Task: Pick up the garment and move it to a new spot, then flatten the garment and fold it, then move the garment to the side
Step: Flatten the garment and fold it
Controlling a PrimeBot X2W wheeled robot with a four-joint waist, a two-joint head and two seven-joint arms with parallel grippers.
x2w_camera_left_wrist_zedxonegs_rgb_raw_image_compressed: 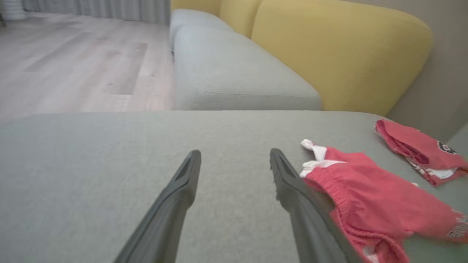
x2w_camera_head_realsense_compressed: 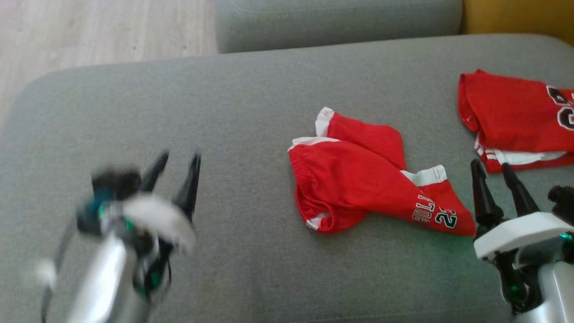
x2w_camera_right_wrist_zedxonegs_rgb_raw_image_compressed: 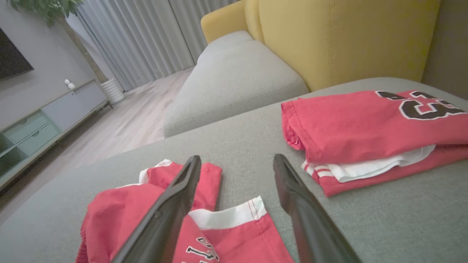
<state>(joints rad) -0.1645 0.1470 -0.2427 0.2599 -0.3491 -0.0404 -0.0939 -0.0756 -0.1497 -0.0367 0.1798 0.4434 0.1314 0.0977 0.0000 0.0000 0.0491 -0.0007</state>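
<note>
The garment (x2w_camera_head_realsense_compressed: 358, 179) is a pair of red shorts with white trim and black lettering, lying crumpled on the grey cushion (x2w_camera_head_realsense_compressed: 233, 112), right of centre. It also appears in the left wrist view (x2w_camera_left_wrist_zedxonegs_rgb_raw_image_compressed: 369, 204) and the right wrist view (x2w_camera_right_wrist_zedxonegs_rgb_raw_image_compressed: 153, 204). My right gripper (x2w_camera_head_realsense_compressed: 491, 168) stands open just right of the shorts' leg hem, holding nothing; in its own view the gripper (x2w_camera_right_wrist_zedxonegs_rgb_raw_image_compressed: 237, 160) hovers over that white-edged hem. My left gripper (x2w_camera_head_realsense_compressed: 180, 160) is open and blurred, well left of the shorts, fingers spread (x2w_camera_left_wrist_zedxonegs_rgb_raw_image_compressed: 236, 155) over bare cushion.
A folded red jersey (x2w_camera_head_realsense_compressed: 515, 116) with black numbers lies at the cushion's right edge. Another grey seat (x2w_camera_head_realsense_compressed: 336, 22) and a yellow backrest (x2w_camera_left_wrist_zedxonegs_rgb_raw_image_compressed: 340, 54) are behind. Wooden floor (x2w_camera_head_realsense_compressed: 89, 31) lies beyond the cushion's rounded far-left corner.
</note>
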